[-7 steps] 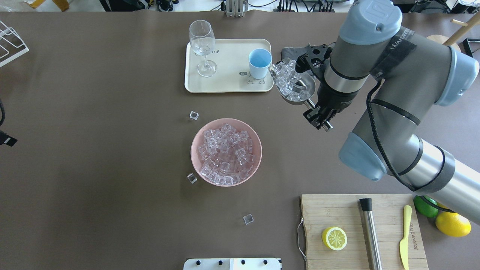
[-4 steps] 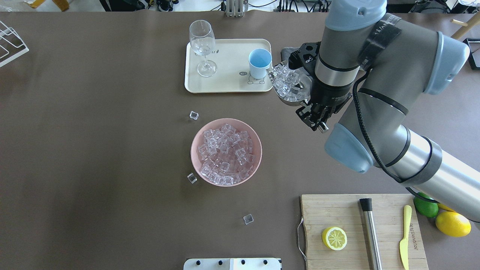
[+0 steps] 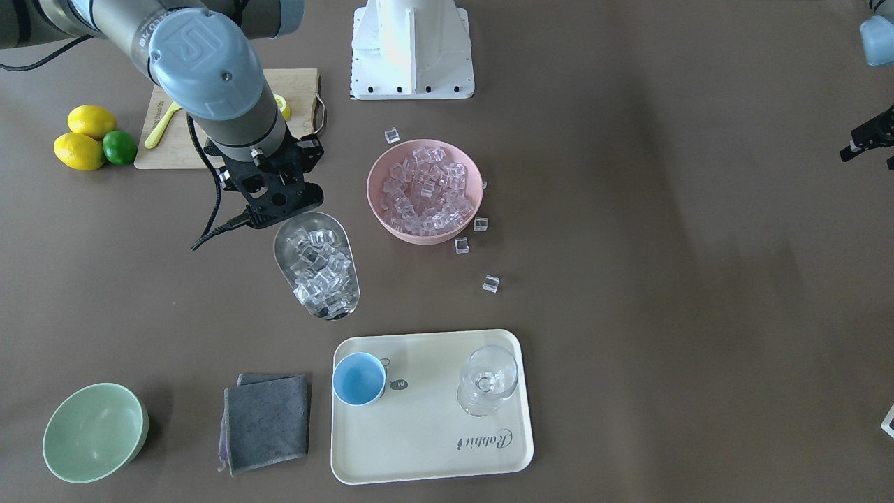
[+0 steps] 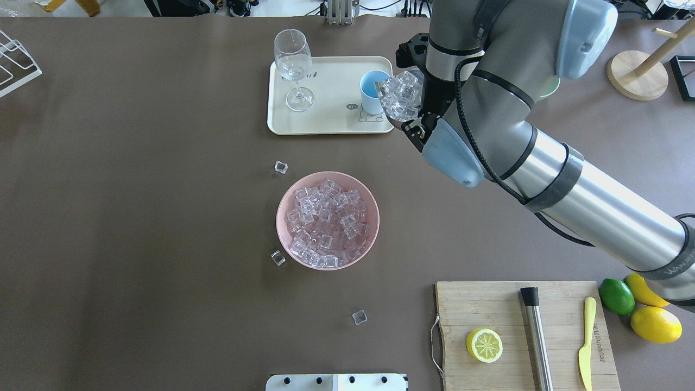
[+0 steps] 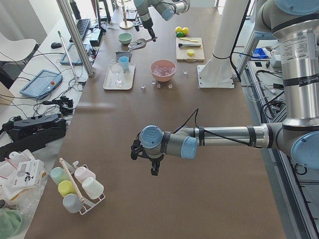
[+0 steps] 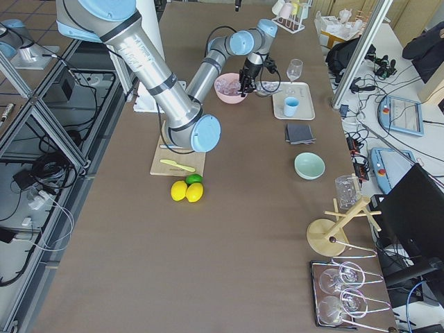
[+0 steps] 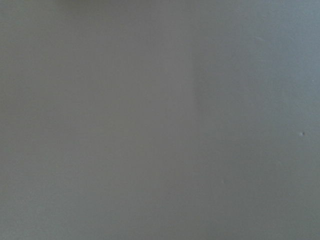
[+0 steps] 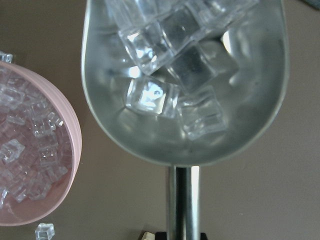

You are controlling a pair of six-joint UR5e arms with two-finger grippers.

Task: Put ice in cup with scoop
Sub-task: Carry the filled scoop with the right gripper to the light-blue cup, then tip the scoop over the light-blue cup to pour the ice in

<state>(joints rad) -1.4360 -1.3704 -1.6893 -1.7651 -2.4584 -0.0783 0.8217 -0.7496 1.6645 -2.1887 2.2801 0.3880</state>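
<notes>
My right gripper (image 3: 278, 207) is shut on the handle of the steel scoop (image 3: 318, 269). It holds the scoop level in the air, and the trough is heaped with ice (image 3: 320, 271). In the overhead view the scoop's front (image 4: 400, 98) overlaps the right rim of the light-blue cup (image 4: 371, 91). The cup (image 3: 358, 378) stands empty on the cream tray (image 3: 419, 447). The right wrist view shows the ice cubes (image 8: 180, 65) in the scoop (image 8: 150, 145). My left gripper (image 3: 868, 140) is far off at the table's other end; it is open.
A pink bowl (image 4: 280, 217) full of ice sits mid-table, with loose cubes (image 4: 280, 166) around it. A wine glass (image 4: 293, 60) stands on the tray. A grey cloth (image 3: 267, 421) and green bowl (image 3: 94, 432) lie near the cup. A cutting board (image 4: 488, 304) sits near the robot's base.
My right arm has carried the loaded scoop slightly left and farther from the robot, still near the cup's right rim. The ice stays in the scoop.
</notes>
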